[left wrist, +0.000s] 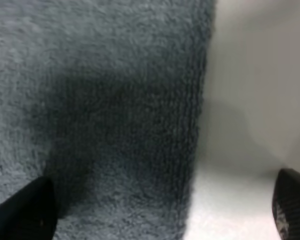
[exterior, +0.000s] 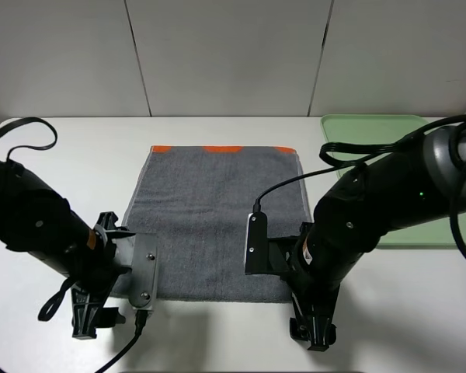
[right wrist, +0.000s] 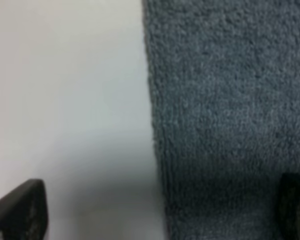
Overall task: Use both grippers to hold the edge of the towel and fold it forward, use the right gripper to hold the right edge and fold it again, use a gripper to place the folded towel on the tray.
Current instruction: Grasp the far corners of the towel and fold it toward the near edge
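One towel [exterior: 217, 221] lies flat and unfolded in the middle of the white table [exterior: 62, 155], its orange bands along the far hem and its plain near edge [exterior: 217, 295] facing the arms. At each near corner a wrist view shows that hem running between two widely parted fingers, one over cloth and one over bare table. So the left gripper [exterior: 88, 317] and the right gripper [exterior: 314, 326] both stand open astride the edge, holding nothing. Whether any fingertip touches the cloth I cannot tell. The pale green tray [exterior: 373, 128] sits well apart at the far right. The likely trouble is a shallow pinch: jaws closing too high would catch only pile, and one corner slipping free would skew the forward fold.
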{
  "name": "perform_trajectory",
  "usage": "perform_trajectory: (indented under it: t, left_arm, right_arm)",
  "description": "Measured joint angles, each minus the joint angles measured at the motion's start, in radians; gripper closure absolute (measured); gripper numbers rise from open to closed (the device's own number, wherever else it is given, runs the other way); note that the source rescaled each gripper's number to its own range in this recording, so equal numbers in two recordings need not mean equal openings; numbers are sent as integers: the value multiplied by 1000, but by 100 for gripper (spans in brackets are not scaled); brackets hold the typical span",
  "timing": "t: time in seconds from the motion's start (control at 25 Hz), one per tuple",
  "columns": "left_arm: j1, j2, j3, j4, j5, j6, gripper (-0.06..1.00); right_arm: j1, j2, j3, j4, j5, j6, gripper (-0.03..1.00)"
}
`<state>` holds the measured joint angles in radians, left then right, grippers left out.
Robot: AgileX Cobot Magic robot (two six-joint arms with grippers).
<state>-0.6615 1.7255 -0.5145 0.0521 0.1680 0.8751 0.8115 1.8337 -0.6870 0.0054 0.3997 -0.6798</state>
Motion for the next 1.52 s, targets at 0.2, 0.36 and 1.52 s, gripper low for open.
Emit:
perform_trajectory:
  t: [0.2, 0.36, 1.52]
  left_arm:
    - [0, 15, -7, -9, 4, 5, 11]
    - [0, 17, -7, -18, 4, 5, 17]
    - [0, 28, -8, 2, -27, 7, 93]
  right_arm:
    - [0, 0, 0, 2, -1, 0, -3]
    - [0, 0, 0, 2, -1, 0, -2]
    - [0, 3, -5, -5, -43, 0, 97]
